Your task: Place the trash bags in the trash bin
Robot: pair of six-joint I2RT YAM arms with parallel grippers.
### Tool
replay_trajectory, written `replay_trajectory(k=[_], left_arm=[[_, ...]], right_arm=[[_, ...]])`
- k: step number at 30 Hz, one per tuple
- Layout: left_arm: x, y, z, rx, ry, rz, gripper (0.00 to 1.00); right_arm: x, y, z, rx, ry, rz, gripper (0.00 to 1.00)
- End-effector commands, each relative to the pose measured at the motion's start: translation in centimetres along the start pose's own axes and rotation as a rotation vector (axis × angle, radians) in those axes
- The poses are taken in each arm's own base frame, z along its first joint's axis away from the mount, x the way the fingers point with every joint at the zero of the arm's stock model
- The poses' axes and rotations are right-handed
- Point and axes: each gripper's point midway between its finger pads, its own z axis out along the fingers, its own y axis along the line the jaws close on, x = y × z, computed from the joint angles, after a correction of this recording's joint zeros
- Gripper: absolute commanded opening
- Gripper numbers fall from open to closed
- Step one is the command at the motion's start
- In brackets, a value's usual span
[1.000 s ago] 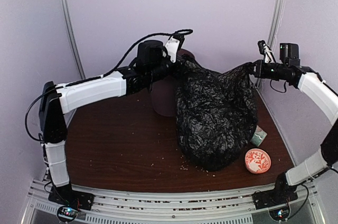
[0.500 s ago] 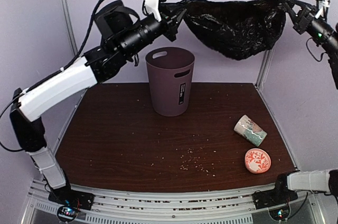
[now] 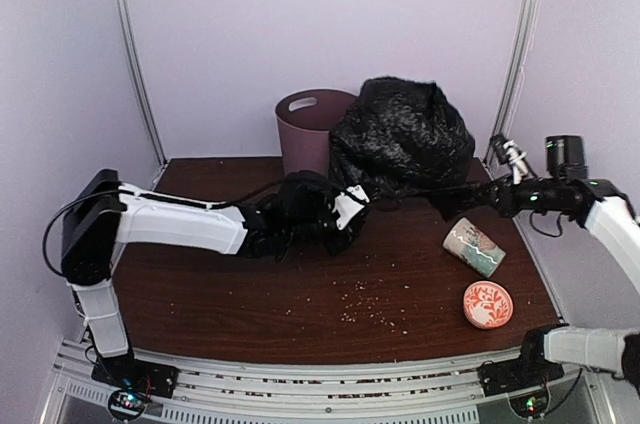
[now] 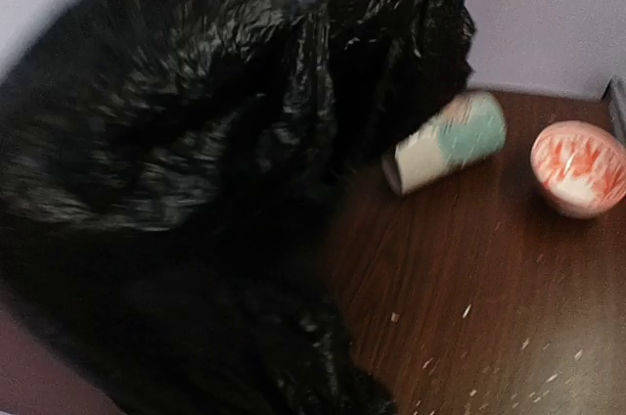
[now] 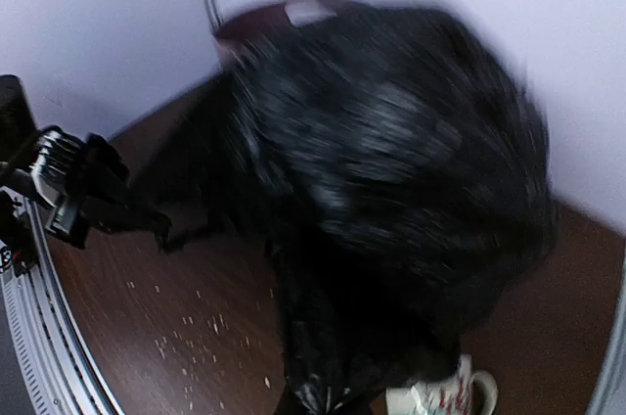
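- The trash bag is seen as a big puffed black heap at the back of the table, pressed against the right side of the trash bin and rising above its rim.
- The trash bin is standing upright at the back, left of the bag. Its mouth is mostly uncovered, and whether any film hangs inside it cannot be told.
- The left gripper is held low over the table in front of the bin and is closed on one part of the bag's edge.
- The right gripper is held low at the right side. A thin strip of the bag is stretched tight into it, so it is judged to be clamped on the film, although its fingers are not shown clearly.
- A mug is lying on its side just beside the bag's lower right part, with a bowl nearer to the front and crumbs scattered around.
- The step in hand is judged to be the shaking open of the bag between both grippers; it is not yet inside the bin.
- For the next move, both held edges need to be lifted above the rim and brought to the left, so that the bulk is lowered into the mouth and the light bin is not pushed over.
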Motion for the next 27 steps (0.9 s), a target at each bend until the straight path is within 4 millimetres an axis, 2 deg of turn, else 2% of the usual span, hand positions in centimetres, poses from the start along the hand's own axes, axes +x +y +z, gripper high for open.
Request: replay_trajectory(k=[1,4,9,18,20,22,23,24,27], left_arm=[[-18.9,4.5,-14.0,-0.097,-0.561,-0.057,0.00],[-19.4,4.9,-14.9,-0.107,-0.565,-0.069,0.00],[-18.9,5.1,-14.2,-0.115,-0.526,-0.068,0.00],[-18.3,6.6,-13.9,-0.105,-0.496,-0.110,0.00],[-18.2,7.7,-13.3,-0.105,-0.498,-0.128,0.00],[-18.5,9.3,-12.3,-0.106,-0.501,-0.152,0.00],[-19.3,10.4,-11.9,-0.112,-0.514,-0.161,0.00],[-18.9,11.3,-10.4,-0.119,-0.495,-0.168,0.00],[-19.8,14.6,-7.1,-0.163,-0.486,-0.188,0.00]], right_arm=[[-8.0,9.1,-8.1,-0.247,-0.245,-0.284,0.00],[-9.6,9.4,-8.1,-0.296,-0.295,-0.212,0.00],[-12.1,7.7,-7.5,-0.260,-0.381,-0.093,0.00],[-13.6,5.4,-5.9,-0.222,-0.381,0.005,0.00],[-14.2,4.0,-5.6,-0.151,-0.395,0.021,0.00],[-15.0,1.6,-4.9,-0.048,-0.402,0.054,0.00],[-15.4,0.1,-4.5,0.013,-0.402,0.076,0.00],[-16.3,-1.4,-4.4,0.081,-0.410,0.092,0.00],[-18.1,-4.7,-3.0,0.177,-0.400,0.126,0.00]])
